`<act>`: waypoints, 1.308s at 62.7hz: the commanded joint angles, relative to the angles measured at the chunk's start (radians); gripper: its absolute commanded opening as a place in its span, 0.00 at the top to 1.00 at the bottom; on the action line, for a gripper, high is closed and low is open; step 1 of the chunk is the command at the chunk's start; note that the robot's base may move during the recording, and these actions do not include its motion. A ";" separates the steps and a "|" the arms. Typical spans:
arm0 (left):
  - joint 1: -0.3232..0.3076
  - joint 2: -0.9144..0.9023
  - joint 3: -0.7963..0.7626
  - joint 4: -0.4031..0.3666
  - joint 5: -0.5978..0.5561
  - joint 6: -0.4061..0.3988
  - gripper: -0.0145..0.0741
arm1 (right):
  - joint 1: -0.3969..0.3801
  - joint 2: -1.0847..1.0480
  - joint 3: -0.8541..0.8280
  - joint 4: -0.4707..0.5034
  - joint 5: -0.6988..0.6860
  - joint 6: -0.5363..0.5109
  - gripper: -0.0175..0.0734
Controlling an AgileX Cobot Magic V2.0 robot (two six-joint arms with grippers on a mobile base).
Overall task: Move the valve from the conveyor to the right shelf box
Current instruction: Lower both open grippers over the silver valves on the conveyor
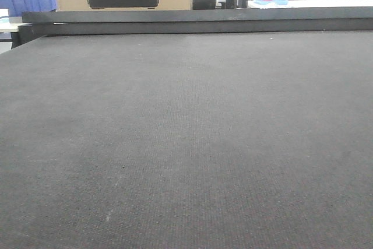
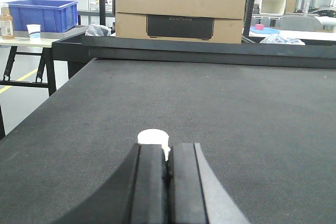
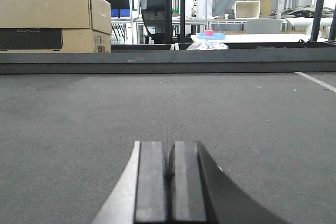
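Right gripper (image 3: 169,156): pads pressed together, low over conveyor (image 3: 247,108); black bar (image 3: 210,59) at far edge; cardboard box (image 3: 52,9) beyond it, far left

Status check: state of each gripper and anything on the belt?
left gripper: shut, pads together
right gripper: shut, nothing visible between the pads
white round part: on the conveyor, right at the left gripper's tips; unclear whether it is pinched
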 commanded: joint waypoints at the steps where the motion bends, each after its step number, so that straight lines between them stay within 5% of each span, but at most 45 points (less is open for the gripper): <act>1: 0.002 -0.004 -0.002 0.003 -0.013 -0.006 0.96 | -0.004 -0.004 -0.001 0.000 -0.022 -0.006 0.99; 52: 0.002 -0.004 -0.002 -0.007 -0.023 -0.006 0.96 | -0.004 -0.004 -0.001 -0.021 -0.039 -0.008 0.99; 57: 0.002 -0.004 -0.044 -0.026 0.087 -0.006 0.96 | -0.004 -0.004 -0.007 -0.006 -0.032 -0.006 0.99; 70: 0.002 0.022 -0.291 -0.007 0.334 -0.006 0.96 | -0.004 0.010 -0.280 -0.006 0.324 -0.006 0.99; 82: 0.002 0.228 -0.539 -0.026 0.608 -0.006 0.96 | -0.004 0.185 -0.486 -0.011 0.542 -0.006 0.99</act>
